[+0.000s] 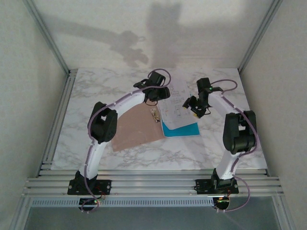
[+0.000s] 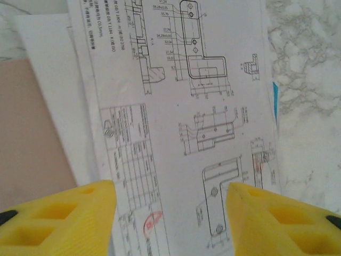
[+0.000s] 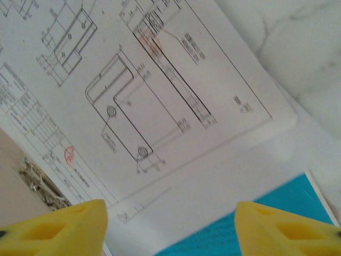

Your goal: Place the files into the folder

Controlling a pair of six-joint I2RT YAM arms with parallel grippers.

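Observation:
The files (image 1: 180, 108) are white sheets with line drawings lying on a bright blue sheet (image 1: 181, 129), on the open folder's right half. The pinkish-brown folder (image 1: 136, 127) lies flat at mid-table, its left half bare. My left gripper (image 1: 158, 93) hovers over the sheets' far left part. In the left wrist view it (image 2: 170, 218) is open, its yellow fingers (image 2: 58, 224) astride the printed paper (image 2: 181, 106) and holding nothing. My right gripper (image 1: 194, 108) is over the sheets' right side. In the right wrist view it (image 3: 170, 229) is open above the white paper (image 3: 133, 90) and the blue sheet (image 3: 277, 213).
A metal clip (image 1: 155, 115) sits at the folder's spine, and it (image 3: 40, 184) is also in the right wrist view. The marble table (image 1: 96, 91) spreads around the folder. Aluminium frame rails (image 1: 153, 184) run along the near edge.

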